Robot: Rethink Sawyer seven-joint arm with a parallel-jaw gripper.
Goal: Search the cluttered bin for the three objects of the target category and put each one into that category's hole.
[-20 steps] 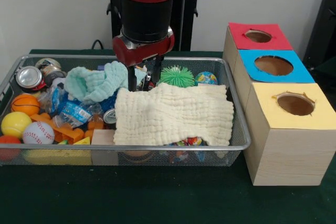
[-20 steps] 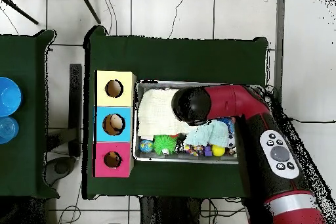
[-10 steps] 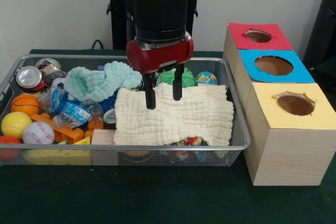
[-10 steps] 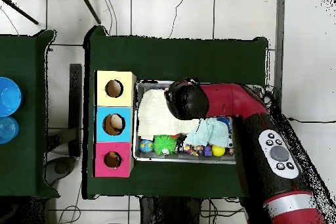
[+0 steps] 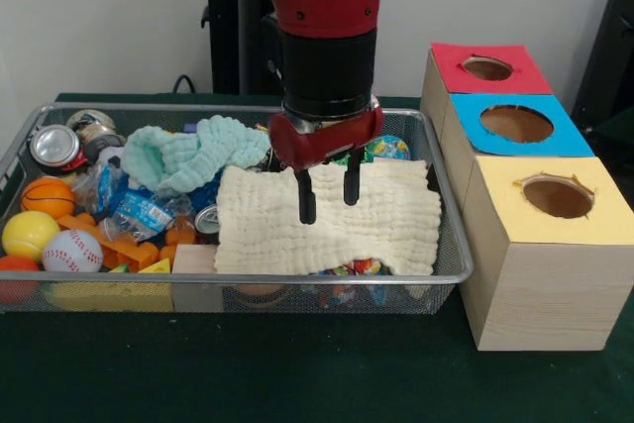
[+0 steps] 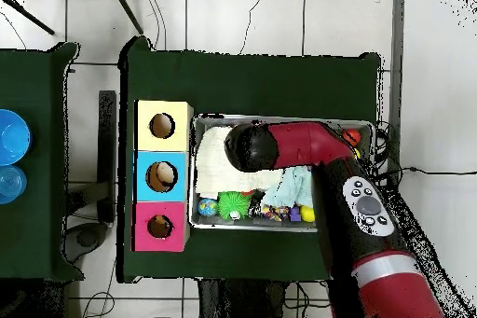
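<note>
The wire mesh bin (image 5: 448, 274) holds mixed clutter. A cream cloth (image 5: 386, 220) lies spread over its right half and hides what is under it. My gripper (image 5: 329, 195) is open and empty, and its fingertips (image 5: 307, 207) hang just over the cloth's middle. A mint cloth (image 5: 183, 158) lies to its left. The red-faced box's hole (image 5: 487, 68) is at the far right, apart from the bin. In the overhead view the arm's wrist (image 6: 250, 146) covers the gripper above the cream cloth (image 6: 214, 146); the red box's hole (image 6: 160, 227) is at the lower left.
Soda cans (image 5: 54, 146), a basketball (image 5: 47, 195), a yellow ball (image 5: 28, 233), a baseball (image 5: 71, 251), a crushed bottle (image 5: 139, 211) and blocks fill the bin's left. A globe ball (image 5: 391, 148) lies at the back. Blue-faced (image 5: 516, 124) and yellow-faced (image 5: 558, 197) holes sit nearer the camera.
My gripper has moved from the mint cloth's edge to the right and toward the camera, over the cream cloth's middle. It stays open. The objects have not moved.
</note>
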